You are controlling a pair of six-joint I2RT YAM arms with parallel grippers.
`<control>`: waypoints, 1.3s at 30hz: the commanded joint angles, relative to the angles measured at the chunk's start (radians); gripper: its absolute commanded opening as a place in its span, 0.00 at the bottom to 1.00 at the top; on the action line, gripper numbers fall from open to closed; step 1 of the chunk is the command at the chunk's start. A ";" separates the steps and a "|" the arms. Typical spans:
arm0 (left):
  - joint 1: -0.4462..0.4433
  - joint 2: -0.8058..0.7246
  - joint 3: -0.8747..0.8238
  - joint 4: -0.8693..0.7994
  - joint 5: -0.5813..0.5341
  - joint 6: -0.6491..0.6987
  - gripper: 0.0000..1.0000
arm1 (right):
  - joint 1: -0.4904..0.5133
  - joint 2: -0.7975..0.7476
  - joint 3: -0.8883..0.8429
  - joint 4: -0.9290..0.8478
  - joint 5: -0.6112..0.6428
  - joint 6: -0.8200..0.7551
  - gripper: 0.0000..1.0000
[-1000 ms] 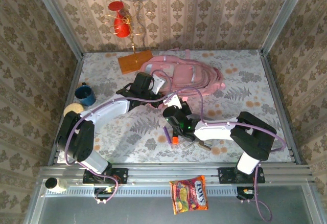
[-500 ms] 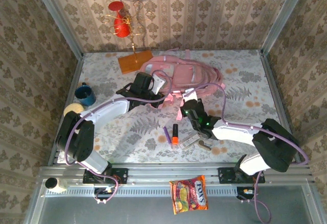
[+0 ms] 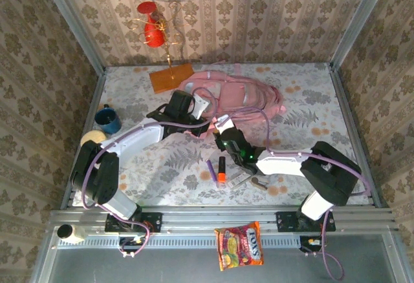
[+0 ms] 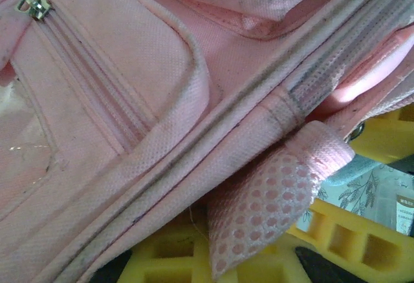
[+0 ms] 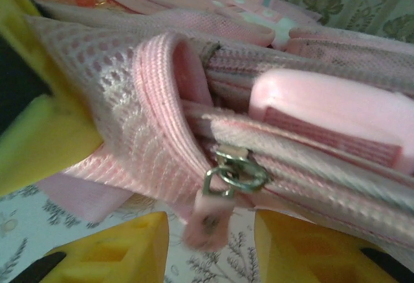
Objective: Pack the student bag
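With your left claw (image 4: 259,254) pinching a mesh corner (image 4: 255,196) of the student bag (image 3: 244,95) directly ahead and its zipper pull (image 5: 223,178) dangling between the parted fingers of your right claw (image 5: 210,251), you needed to close squarely on that pull before dragging.

Pale pink weave on soft pink fabric backpack (image 3: 242,95), honeycomb mesh tab betw. yellow fingers (image 4: 394,134) of left claw (image 4: 252,254). Flat tabletop cloth (image 3: 310,141): white w/ grey ferns, orange blooms. Stubby orange marker (image 3: 221,170), thin purple pen (image 3: 211,168) nr right claw (image 3: 221,128).
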 commanded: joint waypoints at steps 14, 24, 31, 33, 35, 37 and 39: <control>-0.007 -0.029 0.057 0.011 0.071 -0.047 0.00 | 0.078 0.031 0.103 0.033 0.321 -0.027 0.27; -0.007 -0.013 0.061 0.001 0.052 -0.036 0.00 | 0.074 0.013 0.126 -0.070 0.396 0.002 0.00; -0.007 -0.012 0.054 -0.016 0.023 0.000 0.00 | 0.031 -0.066 0.047 -0.119 0.311 0.060 0.00; -0.006 -0.013 0.048 -0.014 0.014 0.016 0.00 | -0.002 -0.112 0.010 -0.132 0.237 0.104 0.00; -0.006 -0.017 0.043 -0.012 0.012 0.033 0.00 | -0.032 -0.148 -0.019 -0.138 0.189 0.127 0.00; -0.007 -0.021 0.036 -0.005 0.009 0.049 0.00 | -0.057 -0.180 -0.047 -0.136 0.150 0.133 0.00; -0.007 -0.023 0.029 0.000 -0.004 0.062 0.00 | -0.079 -0.212 -0.063 -0.155 0.119 0.138 0.00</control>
